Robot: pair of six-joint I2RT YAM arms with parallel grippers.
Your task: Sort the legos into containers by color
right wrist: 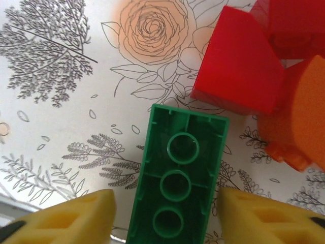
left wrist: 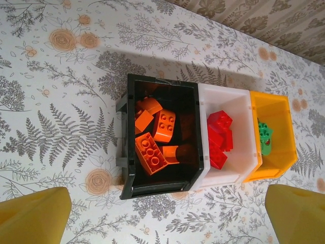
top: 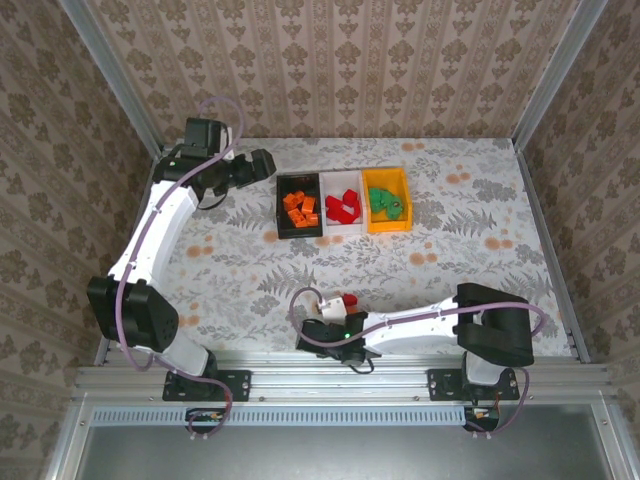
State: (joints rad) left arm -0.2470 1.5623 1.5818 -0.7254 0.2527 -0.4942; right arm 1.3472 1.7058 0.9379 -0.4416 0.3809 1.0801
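The right gripper (right wrist: 167, 216) straddled a green brick (right wrist: 179, 168) at the bottom centre of its wrist view. Its yellow fingers (right wrist: 76, 218) stood apart along the brick's long sides and did not seem to be squeezing yet. A red brick (right wrist: 238, 66) and an orange brick (right wrist: 304, 122) lay close by at the upper right. The left gripper (left wrist: 167, 218) was spread wide and empty, with the black bin (left wrist: 127, 147) mid-frame. The step was probably picking up the green brick. Next would be to close, lift clear of the neighbours, and carry it to the yellow bin (top: 386, 227).
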